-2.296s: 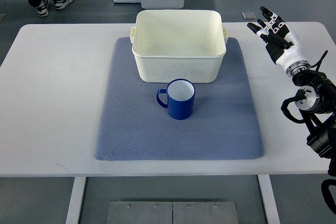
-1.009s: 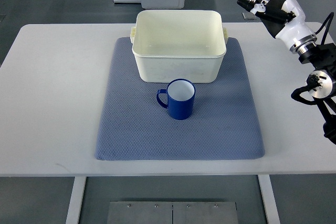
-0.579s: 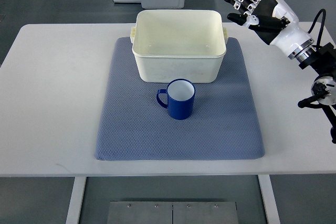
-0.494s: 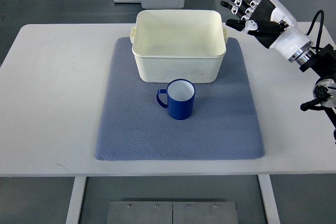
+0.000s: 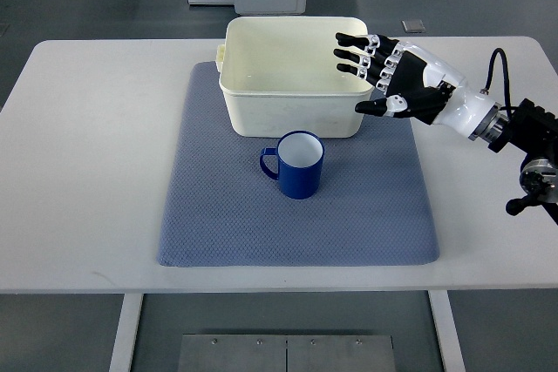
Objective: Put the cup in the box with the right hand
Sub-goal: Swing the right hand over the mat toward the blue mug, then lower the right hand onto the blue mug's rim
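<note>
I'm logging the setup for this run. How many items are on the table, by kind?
Blue enamel mug with white inside: 1
Cream plastic rectangular box: 1
Blue-grey textured mat: 1
Total: 3, all on the white table; the right hand hovers open, holding nothing.

The right hand [image 5: 390,78] is now higher and to the left of where it hovered beyond the table's [image 5: 87,154] far right corner. It hangs over the right rim of the box [image 5: 296,84], fingers [image 5: 353,54] spread and pointing left, thumb toward the cup [image 5: 299,164]. The person's feet at the far left are almost gone from view.
</note>
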Controlling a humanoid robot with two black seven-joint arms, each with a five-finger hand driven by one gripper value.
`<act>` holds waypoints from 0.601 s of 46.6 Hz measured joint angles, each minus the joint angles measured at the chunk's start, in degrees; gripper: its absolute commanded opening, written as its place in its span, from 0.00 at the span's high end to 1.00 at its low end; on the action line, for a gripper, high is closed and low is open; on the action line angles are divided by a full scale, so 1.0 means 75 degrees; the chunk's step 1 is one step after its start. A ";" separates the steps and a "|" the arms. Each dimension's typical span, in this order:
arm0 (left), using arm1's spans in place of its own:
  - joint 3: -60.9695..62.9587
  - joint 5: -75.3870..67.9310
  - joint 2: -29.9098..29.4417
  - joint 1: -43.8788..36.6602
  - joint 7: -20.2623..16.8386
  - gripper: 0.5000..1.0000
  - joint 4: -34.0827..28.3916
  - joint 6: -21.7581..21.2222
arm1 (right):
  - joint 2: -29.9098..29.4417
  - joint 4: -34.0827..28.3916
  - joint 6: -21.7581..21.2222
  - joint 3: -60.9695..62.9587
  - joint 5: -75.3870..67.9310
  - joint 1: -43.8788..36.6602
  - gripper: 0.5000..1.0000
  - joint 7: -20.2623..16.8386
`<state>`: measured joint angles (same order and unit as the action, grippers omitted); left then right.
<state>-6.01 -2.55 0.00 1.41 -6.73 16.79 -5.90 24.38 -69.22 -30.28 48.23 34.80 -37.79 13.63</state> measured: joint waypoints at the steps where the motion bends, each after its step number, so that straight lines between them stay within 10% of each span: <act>1: 0.0000 0.0000 0.0000 0.0000 0.0000 0.00 -0.0001 0.0000 | 0.0006 0.0001 -0.0009 -0.0053 0.0001 0.0000 0.00 0.0014; 28: 0.0004 0.0000 0.0000 0.0000 -0.0001 0.00 0.0000 0.0000 | -0.0165 0.0021 -0.0002 -0.0846 0.0462 0.0226 0.00 0.0258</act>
<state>-5.98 -2.55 0.00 1.40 -6.73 16.79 -5.90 23.15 -69.06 -30.29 41.89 38.27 -36.09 15.57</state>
